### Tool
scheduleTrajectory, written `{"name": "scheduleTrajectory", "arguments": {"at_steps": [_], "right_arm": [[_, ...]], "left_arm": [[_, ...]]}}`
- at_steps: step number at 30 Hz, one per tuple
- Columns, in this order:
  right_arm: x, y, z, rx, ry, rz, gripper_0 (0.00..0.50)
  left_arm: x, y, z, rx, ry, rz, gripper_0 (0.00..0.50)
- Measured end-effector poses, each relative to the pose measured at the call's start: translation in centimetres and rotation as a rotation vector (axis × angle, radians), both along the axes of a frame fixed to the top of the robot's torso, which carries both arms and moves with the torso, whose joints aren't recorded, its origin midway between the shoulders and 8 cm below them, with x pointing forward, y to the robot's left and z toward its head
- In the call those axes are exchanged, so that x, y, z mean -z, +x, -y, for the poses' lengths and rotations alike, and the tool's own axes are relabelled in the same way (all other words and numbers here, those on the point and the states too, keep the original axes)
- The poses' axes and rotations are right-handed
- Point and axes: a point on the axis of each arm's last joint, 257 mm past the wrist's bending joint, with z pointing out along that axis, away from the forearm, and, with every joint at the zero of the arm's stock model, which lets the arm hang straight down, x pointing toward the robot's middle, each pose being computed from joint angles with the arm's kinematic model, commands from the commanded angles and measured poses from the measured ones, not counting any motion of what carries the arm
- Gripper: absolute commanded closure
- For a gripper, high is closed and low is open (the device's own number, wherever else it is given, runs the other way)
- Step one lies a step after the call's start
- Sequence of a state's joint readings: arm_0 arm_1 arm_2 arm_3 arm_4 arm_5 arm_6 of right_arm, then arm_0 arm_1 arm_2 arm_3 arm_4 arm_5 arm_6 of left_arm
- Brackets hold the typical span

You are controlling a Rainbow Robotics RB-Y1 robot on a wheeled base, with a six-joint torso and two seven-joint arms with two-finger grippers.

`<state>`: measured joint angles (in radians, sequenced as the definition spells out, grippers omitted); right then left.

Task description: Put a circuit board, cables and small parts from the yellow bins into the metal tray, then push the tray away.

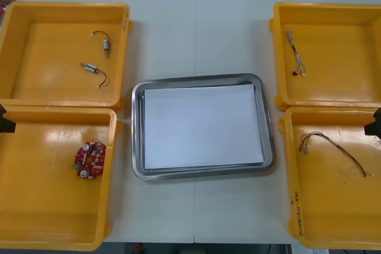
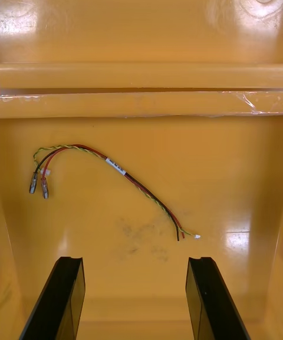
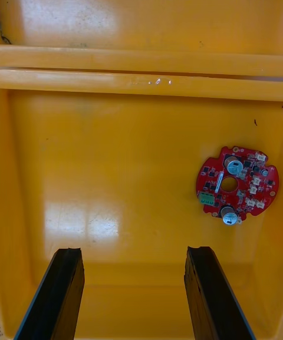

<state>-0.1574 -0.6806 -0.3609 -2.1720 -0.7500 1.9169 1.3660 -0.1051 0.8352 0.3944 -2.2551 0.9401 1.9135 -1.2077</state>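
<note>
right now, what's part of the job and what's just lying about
Job: circuit board ahead of open left gripper; red and yellow cable ahead of open right gripper; twisted cable; small metal parts; metal tray; yellow bins.
Lying about: table.

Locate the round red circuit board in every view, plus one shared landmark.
Front view: round red circuit board in the near left yellow bin, right of middle.
Left wrist view: board beyond the open left gripper, past one finger.
Right wrist view: near right yellow bin, red and yellow cable beyond the open right gripper.
Shared landmark: doubled yellow rim between the left bins.
</note>
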Motion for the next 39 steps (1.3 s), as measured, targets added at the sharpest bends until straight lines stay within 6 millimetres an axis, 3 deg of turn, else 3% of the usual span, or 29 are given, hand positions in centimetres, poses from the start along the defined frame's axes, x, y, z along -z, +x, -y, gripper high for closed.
{"name": "scheduleTrajectory", "arguments": {"at_steps": [32, 39], "right_arm": [[-0.06, -0.04, 0.02, 0.001, 0.005, 0.002, 0.0], [0.78, -0.83, 0.18, -0.001, 0.01, -0.021, 0.0]], "left_arm": [[0.07, -0.03, 0.06, 0.002, -0.002, -0.003, 0.0], [0.17, -0.17, 0.53, 0.015, -0.015, -0.009, 0.0]]}}
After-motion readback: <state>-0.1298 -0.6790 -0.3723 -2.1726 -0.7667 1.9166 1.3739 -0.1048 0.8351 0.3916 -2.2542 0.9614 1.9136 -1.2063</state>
